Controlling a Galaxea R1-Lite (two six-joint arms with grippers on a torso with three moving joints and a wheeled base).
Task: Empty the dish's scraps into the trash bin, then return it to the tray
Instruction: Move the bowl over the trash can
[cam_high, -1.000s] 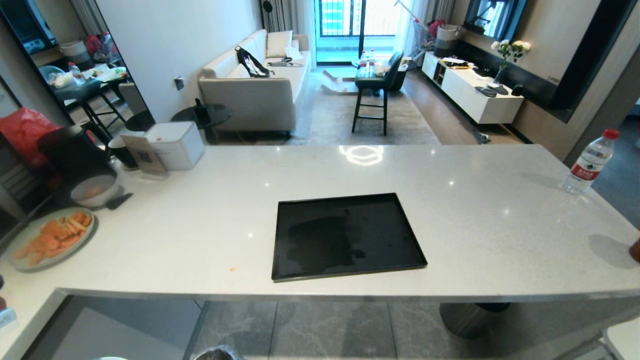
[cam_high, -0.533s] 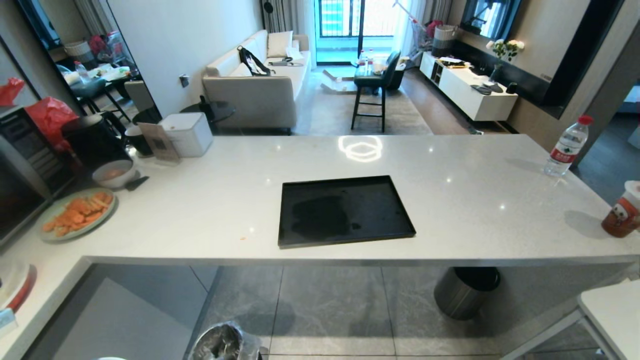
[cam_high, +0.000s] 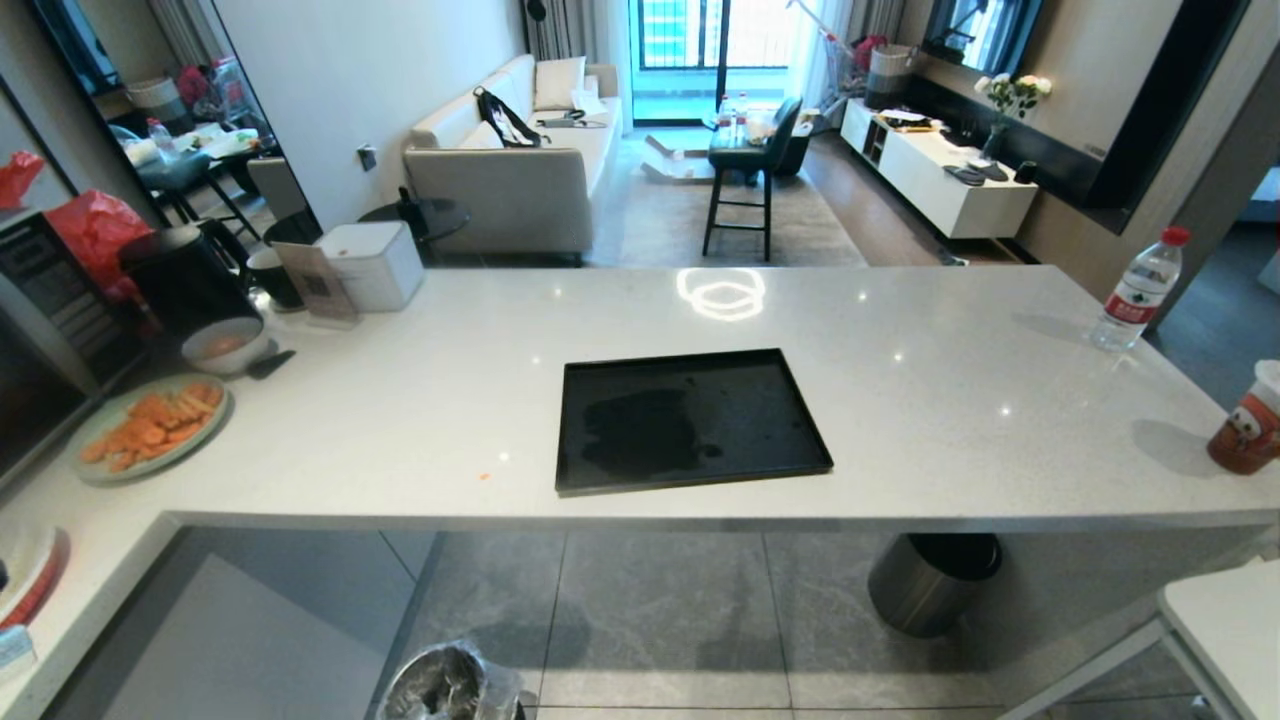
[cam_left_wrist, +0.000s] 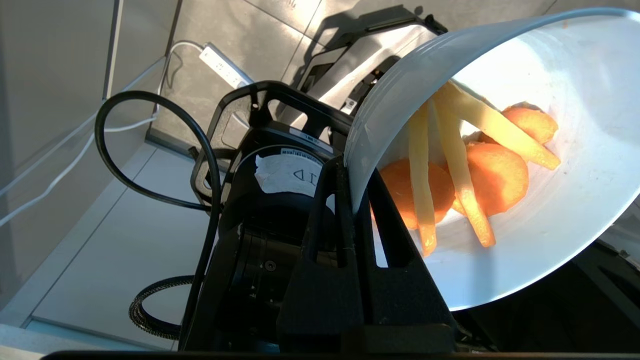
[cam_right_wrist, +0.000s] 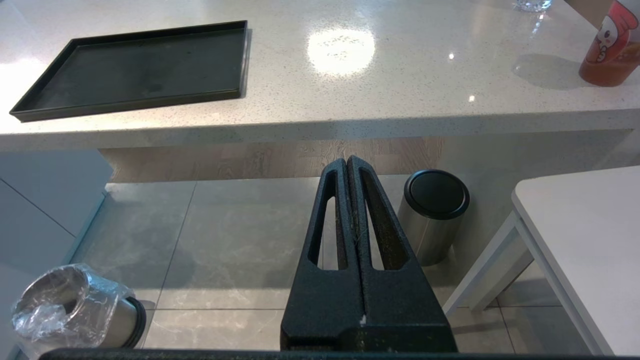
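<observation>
In the left wrist view my left gripper (cam_left_wrist: 352, 167) is shut on the rim of the dish (cam_left_wrist: 550, 240), a glossy white bowl, one finger inside it and one outside. The scraps (cam_left_wrist: 495, 175), orange carrot slices and pale yellow sticks, lie inside against its wall. The black tray (cam_high: 760, 400) sits bare on the counter's middle and also shows in the right wrist view (cam_right_wrist: 135, 65). The trash bin (cam_high: 445, 685), shiny steel with a crinkled clear liner, stands on the floor below the counter's front edge, also seen as the trash bin (cam_right_wrist: 75, 305). My right gripper (cam_right_wrist: 347, 160) is shut and holds nothing. Neither arm shows in the head view.
A matte steel cylinder with a black top (cam_high: 932, 585) stands under the counter to the right. A green plate of orange pieces (cam_high: 150, 428) and a greyish bowl (cam_high: 222, 345) sit at the counter's left. A water bottle (cam_high: 1135, 290), a red cup (cam_high: 1245, 420) and a white side table (cam_high: 1225, 620) are at right.
The whole head view has pulled back from the counter, so more floor and the lined bin now show at the bottom. In the last half second it has barely shifted.
</observation>
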